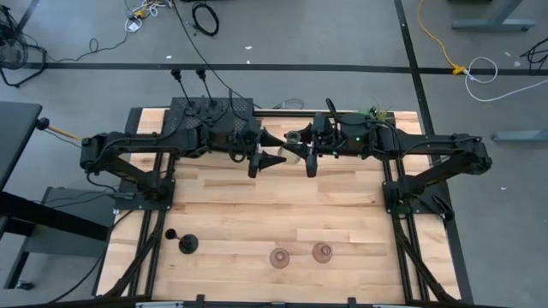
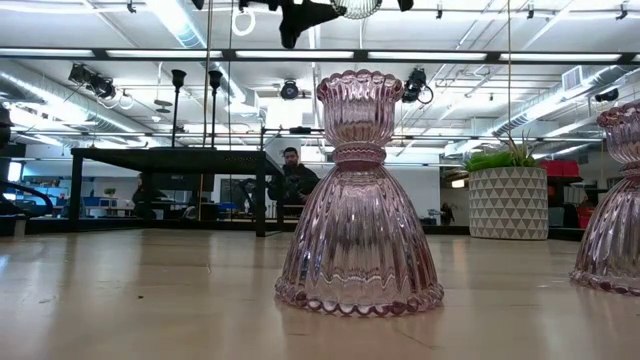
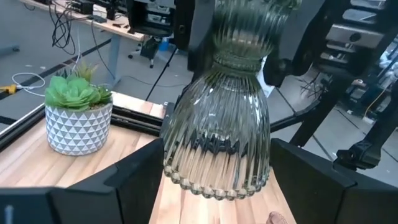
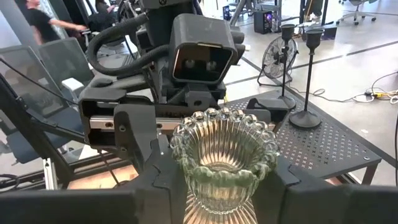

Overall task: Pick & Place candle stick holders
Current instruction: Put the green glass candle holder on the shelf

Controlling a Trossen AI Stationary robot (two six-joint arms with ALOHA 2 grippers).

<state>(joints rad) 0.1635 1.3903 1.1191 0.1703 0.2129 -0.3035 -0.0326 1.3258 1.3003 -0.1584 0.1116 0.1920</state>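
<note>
Bright, even overhead strip lights [image 2: 200,20] illuminate the tabletop [image 1: 282,214]; soft shadows, glints on the sharp pink glass holder [image 2: 358,200], background slightly soft

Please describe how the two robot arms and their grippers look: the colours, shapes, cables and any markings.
Both arms are black, jointed, and mounted on black frames at the table's sides. The left gripper and right gripper have wide, flat, matte black jaws. The left arm's wrist carries a boxy dark camera housing and a ribbed black hose. A small green light glows on the right arm.
</note>
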